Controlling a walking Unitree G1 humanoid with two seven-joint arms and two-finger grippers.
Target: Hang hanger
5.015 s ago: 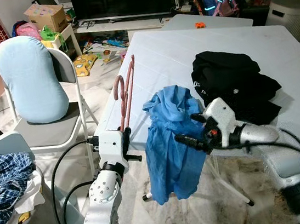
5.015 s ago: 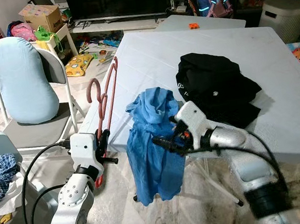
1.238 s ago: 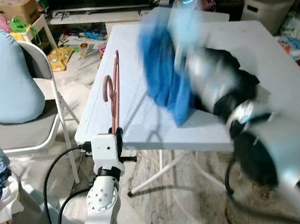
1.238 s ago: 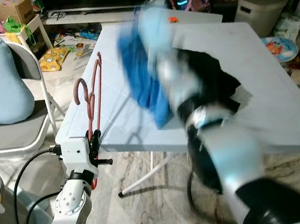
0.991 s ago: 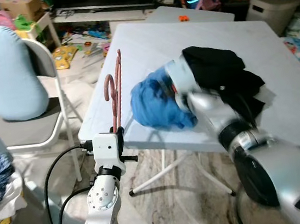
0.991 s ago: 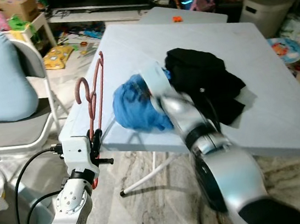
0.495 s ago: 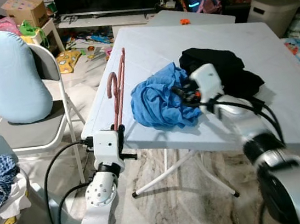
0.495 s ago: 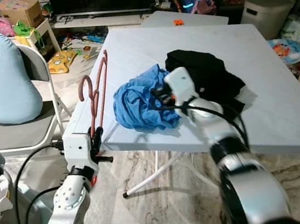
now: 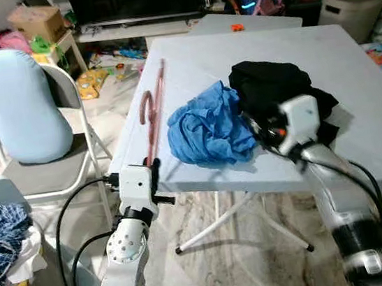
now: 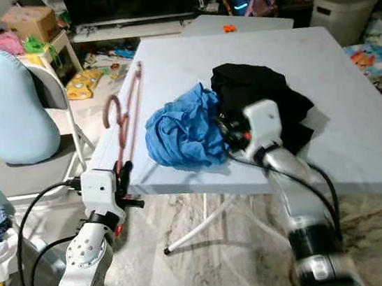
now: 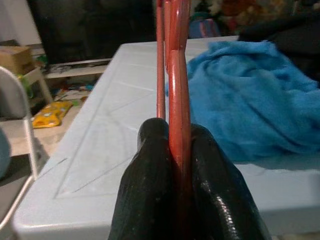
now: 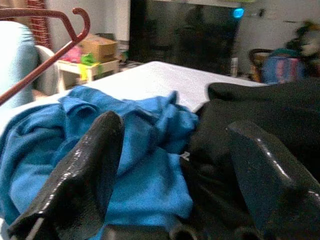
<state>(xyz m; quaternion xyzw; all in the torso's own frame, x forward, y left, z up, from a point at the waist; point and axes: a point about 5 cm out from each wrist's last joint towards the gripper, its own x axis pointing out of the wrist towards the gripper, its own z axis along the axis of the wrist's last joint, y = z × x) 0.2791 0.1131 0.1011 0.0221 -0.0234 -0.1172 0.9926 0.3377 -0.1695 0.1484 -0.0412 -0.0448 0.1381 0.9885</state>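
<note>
Your left pincer (image 9: 153,168) grips the red hanger (image 9: 152,113) upright at the tabletop's (image 9: 366,84) left edge. Your right pincer (image 10: 226,133), fingers spread, faces the crumpled blue shirt (image 9: 207,130). The shirt is not yet on the hanger; hanging remains.

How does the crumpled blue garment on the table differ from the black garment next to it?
The crumpled blue garment is bright blue and bunched into a rounded heap near the front edge of the pale table; the black garment is dark, lies flatter and more spread out, and sits further back. The open right gripper is at the seam between them, partly covering the black one. Both are loose cloth resting on the table, touching each other.
</note>
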